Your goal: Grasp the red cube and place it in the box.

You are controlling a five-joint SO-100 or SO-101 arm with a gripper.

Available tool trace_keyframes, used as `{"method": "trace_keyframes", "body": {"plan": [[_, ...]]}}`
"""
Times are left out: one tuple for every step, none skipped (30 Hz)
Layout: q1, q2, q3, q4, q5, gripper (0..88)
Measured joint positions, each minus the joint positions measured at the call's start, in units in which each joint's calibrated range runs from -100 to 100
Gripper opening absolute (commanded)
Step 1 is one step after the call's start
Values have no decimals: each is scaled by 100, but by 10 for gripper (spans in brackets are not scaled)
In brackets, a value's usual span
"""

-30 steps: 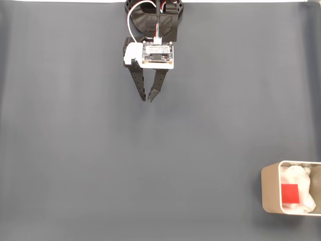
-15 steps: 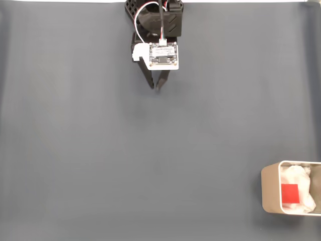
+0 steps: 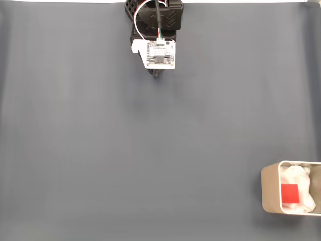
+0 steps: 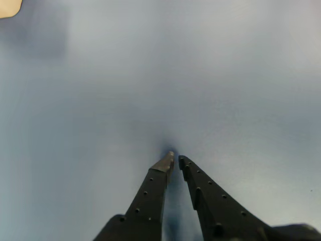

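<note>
1. Nearest the bottom edge of the fixed view, at the far right, the box (image 3: pixel 270 193) sits on the table (image 3: pixel 150 150): beige, thin-walled, metallic-looking, with rounded corners.
2. Inside it the red cube (image 3: pixel 290 194) lies on crumpled white padding (image 3: pixel 301 175), a small, matte, flat-faced block, so the placing looks done.
3. The dark grey table is a smooth, even sheet between box and arm.
4. Farthest away, top centre, the arm carries a white circuit board (image 3: pixel 160 54) with a looping cable.
5. In the wrist view the gripper (image 4: pixel 174 160) is clenched on nothing, its black perforated fingers (image 4: pixel 150 193) tapering to nearly touching tips.
6. I judge only parking the arm is left.
</note>
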Motion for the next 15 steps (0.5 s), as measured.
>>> {"method": "trace_keyframes", "body": {"plan": [[0, 0, 0, 16, 20, 10], [0, 0, 0, 24, 20, 10], [0, 0, 0, 24, 29, 10], [0, 0, 0, 24, 29, 10], [0, 0, 0, 24, 29, 10], [0, 0, 0, 24, 29, 10], [0, 0, 0, 24, 29, 10], [0, 0, 0, 24, 29, 10], [0, 0, 0, 24, 29, 10], [0, 0, 0, 24, 29, 10], [0, 0, 0, 24, 29, 10], [0, 0, 0, 24, 29, 10], [0, 0, 0, 24, 29, 10], [0, 0, 0, 24, 29, 10], [0, 0, 0, 24, 29, 10]]}}
